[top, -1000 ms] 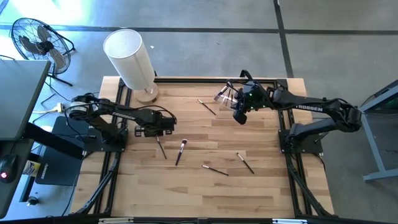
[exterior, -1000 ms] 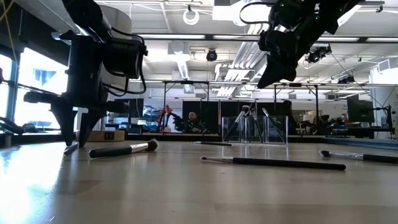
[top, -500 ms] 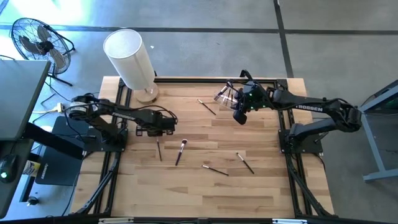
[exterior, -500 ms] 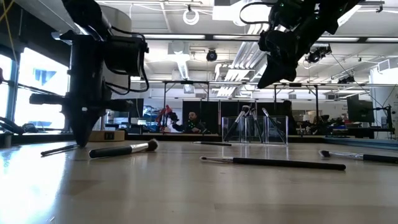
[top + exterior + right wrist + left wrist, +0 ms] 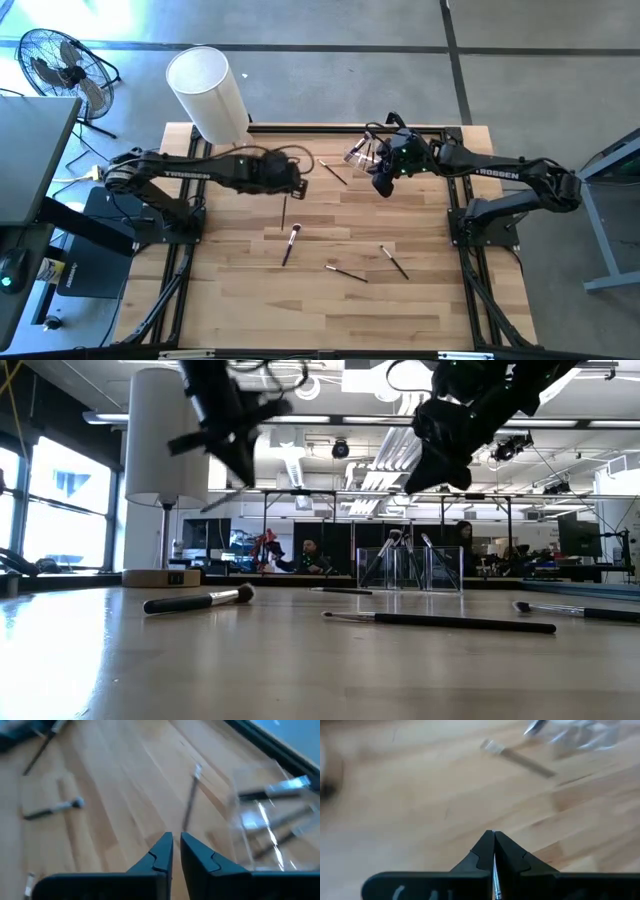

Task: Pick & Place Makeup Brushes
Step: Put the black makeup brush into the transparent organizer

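My left gripper (image 5: 288, 192) hangs above the table's middle left, shut on a thin dark makeup brush (image 5: 284, 212). My right gripper (image 5: 381, 187) hovers beside the clear holder (image 5: 361, 152), which stands at the far edge with brushes in it. Its fingers (image 5: 174, 847) are a narrow gap apart with nothing between them. Several more brushes lie flat on the wood: one with pale bristles (image 5: 290, 243), one near the middle (image 5: 346, 271), one to its right (image 5: 394, 261), and one by the holder (image 5: 333, 172). My left gripper pinches the brush's silver ferrule between its two fingertips, the fingers pointing down from above. The brush (image 5: 226, 500) is lifted clear of the table and slants down below the fingers.
A white cylinder lamp (image 5: 207, 95) on a wooden base stands at the table's far left corner. A floor fan (image 5: 60, 65) is beyond the table's left. Bare wood lies along the near edge (image 5: 320, 320).
My left gripper has shut on a brush lying at the table's left, then risen and gone toward the right and far edge, toward the holder. The brush has come off the table and now hangs slanting below the fingers.
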`<act>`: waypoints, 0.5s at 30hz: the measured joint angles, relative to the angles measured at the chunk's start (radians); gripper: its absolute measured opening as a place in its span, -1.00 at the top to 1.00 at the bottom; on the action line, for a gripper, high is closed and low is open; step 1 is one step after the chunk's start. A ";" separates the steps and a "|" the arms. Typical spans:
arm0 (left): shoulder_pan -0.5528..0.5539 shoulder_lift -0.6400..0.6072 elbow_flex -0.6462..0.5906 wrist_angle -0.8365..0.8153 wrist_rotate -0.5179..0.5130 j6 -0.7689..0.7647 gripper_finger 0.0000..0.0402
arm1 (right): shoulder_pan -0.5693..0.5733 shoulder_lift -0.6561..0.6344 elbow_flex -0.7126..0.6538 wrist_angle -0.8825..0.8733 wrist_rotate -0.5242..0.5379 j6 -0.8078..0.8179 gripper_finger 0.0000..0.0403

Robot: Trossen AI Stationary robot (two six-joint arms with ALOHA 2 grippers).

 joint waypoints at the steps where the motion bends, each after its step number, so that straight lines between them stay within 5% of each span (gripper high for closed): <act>1: 0.000 0.000 0.037 0.001 -0.011 0.057 1.00 | 0.004 0.000 0.000 0.030 -0.027 0.003 0.82; 7: 0.000 0.000 0.205 0.133 -0.029 0.379 1.00 | 0.038 0.000 0.000 0.220 -0.232 0.045 0.61; 15: 0.000 0.000 0.264 0.464 0.025 0.598 1.00 | 0.112 0.000 0.000 0.548 -0.271 0.052 0.34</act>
